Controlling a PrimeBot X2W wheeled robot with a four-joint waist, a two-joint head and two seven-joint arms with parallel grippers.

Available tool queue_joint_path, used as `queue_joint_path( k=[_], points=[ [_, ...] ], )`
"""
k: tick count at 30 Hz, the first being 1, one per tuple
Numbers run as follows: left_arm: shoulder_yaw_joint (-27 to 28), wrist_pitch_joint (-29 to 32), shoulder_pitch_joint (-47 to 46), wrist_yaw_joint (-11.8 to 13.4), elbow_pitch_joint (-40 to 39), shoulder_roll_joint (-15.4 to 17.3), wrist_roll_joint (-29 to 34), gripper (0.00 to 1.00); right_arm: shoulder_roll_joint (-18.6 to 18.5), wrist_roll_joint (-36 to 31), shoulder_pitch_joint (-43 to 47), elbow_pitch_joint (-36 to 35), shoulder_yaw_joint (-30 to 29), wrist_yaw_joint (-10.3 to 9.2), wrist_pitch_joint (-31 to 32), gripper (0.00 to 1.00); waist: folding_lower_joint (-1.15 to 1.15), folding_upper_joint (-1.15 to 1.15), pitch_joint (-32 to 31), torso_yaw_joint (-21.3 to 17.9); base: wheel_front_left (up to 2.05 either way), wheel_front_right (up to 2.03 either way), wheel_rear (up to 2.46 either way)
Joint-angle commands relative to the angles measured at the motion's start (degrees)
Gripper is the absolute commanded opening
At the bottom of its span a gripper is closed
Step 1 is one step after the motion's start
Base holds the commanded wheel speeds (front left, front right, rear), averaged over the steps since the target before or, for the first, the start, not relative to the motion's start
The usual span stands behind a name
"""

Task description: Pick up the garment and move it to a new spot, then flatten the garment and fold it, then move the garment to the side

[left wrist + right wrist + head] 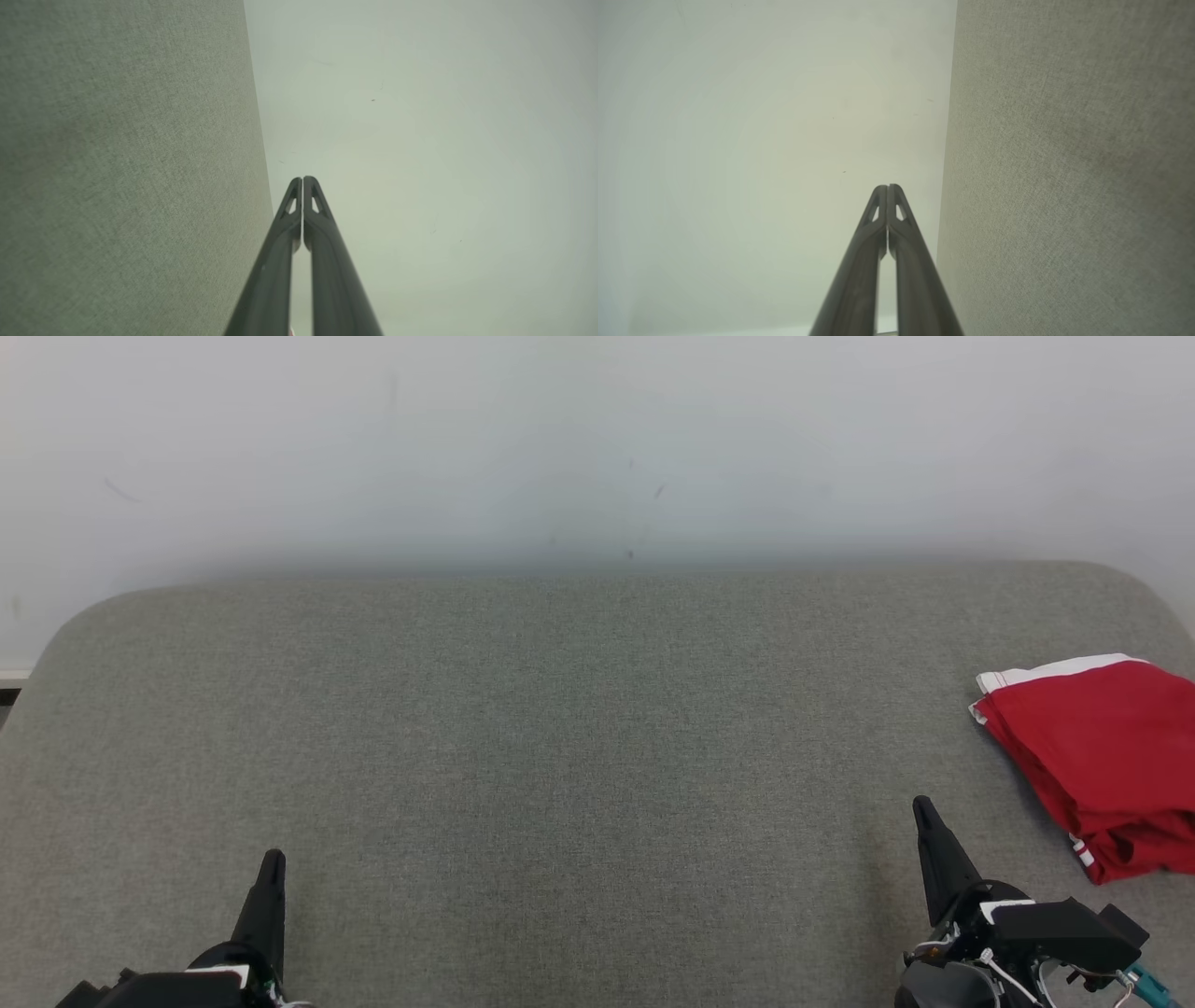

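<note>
The garment (1102,756) is a red cloth with white trim, lying folded into a compact bundle at the far right of the grey fabric surface (560,728). My right gripper (924,807) rises at the lower right, shut and empty, a short way left of the garment and apart from it. My left gripper (273,859) stands at the lower left, shut and empty, far from the garment. In the left wrist view the left gripper (302,179) has its fingers pressed together, pointing toward the wall. The right wrist view shows the right gripper (887,187) the same way.
A pale wall (597,448) runs behind the grey surface, whose back corners are rounded. The surface's far edge meets the wall (420,140) in both wrist views. The garment reaches the right border of the head view.
</note>
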Motion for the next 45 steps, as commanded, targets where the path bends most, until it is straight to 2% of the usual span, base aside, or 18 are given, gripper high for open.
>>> queue_joint_path(
  k=[1, 45],
  points=[
    [0.1, 0.0, -0.6, -0.1, 0.0, 0.1, -0.3, 0.0, 0.2, 0.1, -0.3, -0.1, 0.0, 0.04, 0.2, 0.0, 0.0, 0.0, 0.0, 0.0, 0.0, 0.0, 0.0],
    [0.1, 0.0, -0.5, -0.1, 0.0, 0.1, -0.3, 0.0, 0.2, 0.1, -0.3, -0.1, 0.0, 0.04, 0.2, 0.0, 0.0, 0.0, 0.0, 0.0, 0.0, 0.0, 0.0]
  ],
)
